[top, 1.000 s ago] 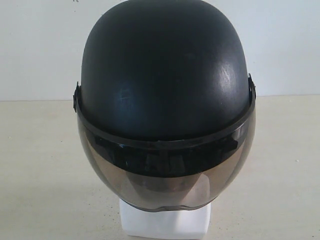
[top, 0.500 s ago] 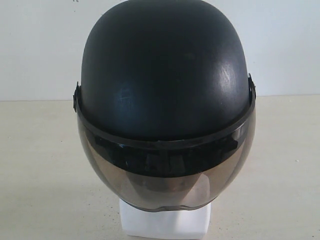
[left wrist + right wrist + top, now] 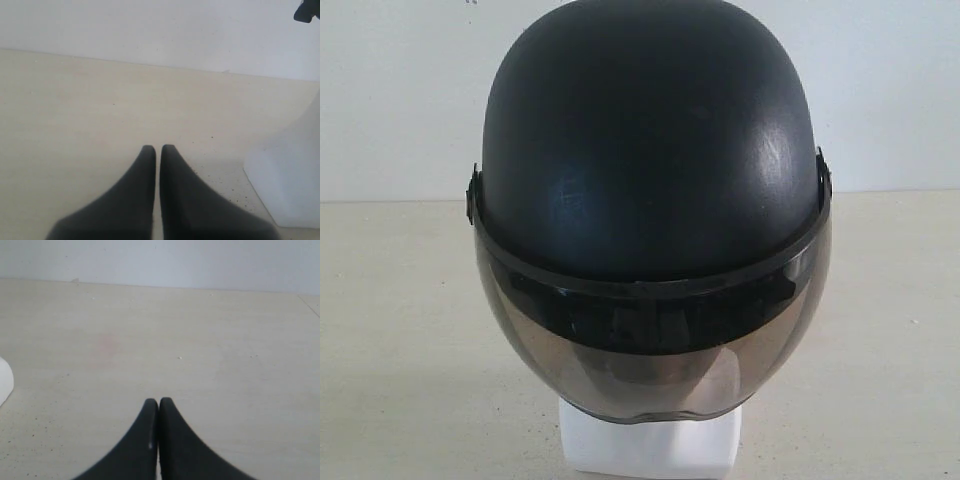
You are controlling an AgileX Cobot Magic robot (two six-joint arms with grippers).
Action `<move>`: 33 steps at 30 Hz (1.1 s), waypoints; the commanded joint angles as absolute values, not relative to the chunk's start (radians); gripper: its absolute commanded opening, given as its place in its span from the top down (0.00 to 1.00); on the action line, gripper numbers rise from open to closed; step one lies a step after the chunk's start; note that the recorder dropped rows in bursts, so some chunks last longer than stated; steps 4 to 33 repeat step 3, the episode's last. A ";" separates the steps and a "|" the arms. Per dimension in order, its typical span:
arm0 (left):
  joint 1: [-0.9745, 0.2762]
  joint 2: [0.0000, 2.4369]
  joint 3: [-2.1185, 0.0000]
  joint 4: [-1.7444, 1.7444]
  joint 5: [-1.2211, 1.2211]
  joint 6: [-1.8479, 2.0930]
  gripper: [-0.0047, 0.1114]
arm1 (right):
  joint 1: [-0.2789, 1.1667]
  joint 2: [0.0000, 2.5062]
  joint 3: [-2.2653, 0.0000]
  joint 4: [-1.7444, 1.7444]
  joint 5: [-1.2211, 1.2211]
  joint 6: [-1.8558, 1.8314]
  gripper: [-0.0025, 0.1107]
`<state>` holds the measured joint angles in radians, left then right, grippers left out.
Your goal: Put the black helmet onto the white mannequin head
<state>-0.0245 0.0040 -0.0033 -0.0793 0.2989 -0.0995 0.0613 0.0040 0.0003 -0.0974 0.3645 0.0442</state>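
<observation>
The black helmet (image 3: 650,150) sits over the white mannequin head, filling the middle of the exterior view, its smoky visor (image 3: 650,350) down over the face. Only the head's white squarish base (image 3: 648,445) shows below the visor. In the left wrist view the same white base (image 3: 292,182) stands off to one side, with a black bit of the helmet (image 3: 306,11) at the corner. My left gripper (image 3: 158,148) is shut on nothing above the table. My right gripper (image 3: 158,401) is shut too, holding nothing, and a sliver of the white base (image 3: 4,380) shows at the edge.
A pale beige tabletop (image 3: 400,330) spreads around the base, with a white wall (image 3: 390,90) behind it. Neither arm shows in the exterior view.
</observation>
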 commanded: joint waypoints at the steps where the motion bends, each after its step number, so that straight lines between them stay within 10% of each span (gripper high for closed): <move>1: -0.021 0.000 0.000 -0.083 0.297 -0.105 0.92 | 0.059 0.000 0.000 -0.102 0.364 0.041 0.98; 33: -0.021 0.000 0.000 -0.083 0.297 -0.105 0.92 | 0.059 0.000 0.000 -0.102 0.364 0.041 0.98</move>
